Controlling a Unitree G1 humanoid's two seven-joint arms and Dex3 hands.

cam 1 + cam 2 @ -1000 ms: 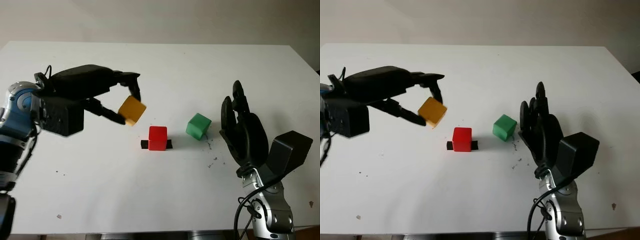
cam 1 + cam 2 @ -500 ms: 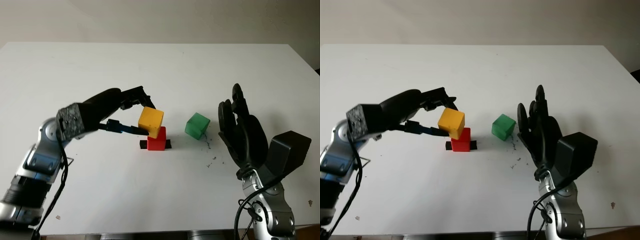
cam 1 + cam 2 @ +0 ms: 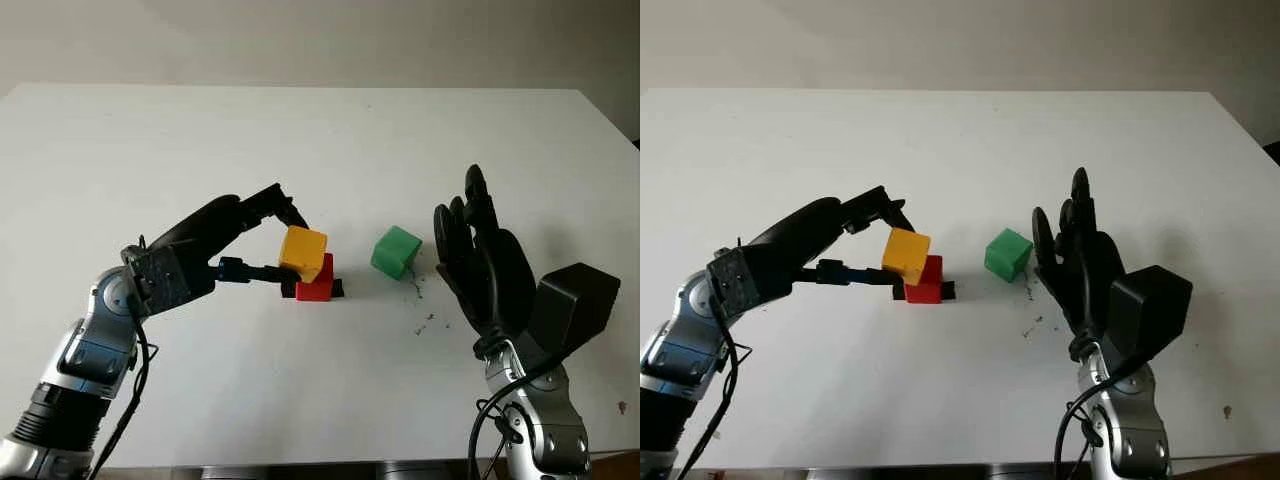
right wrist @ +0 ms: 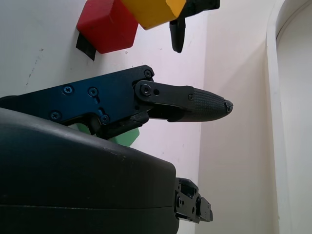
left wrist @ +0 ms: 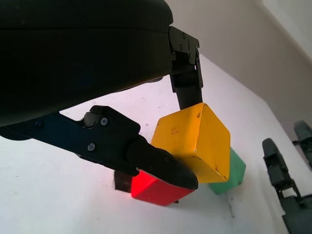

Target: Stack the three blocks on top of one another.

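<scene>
The left robot hand pinches the yellow block between its black fingers, one at the block's 12 o'clock, one at its 8 o'clock. The tilted block overlaps the red block; a green block sits to its right on the white worktop.
</scene>
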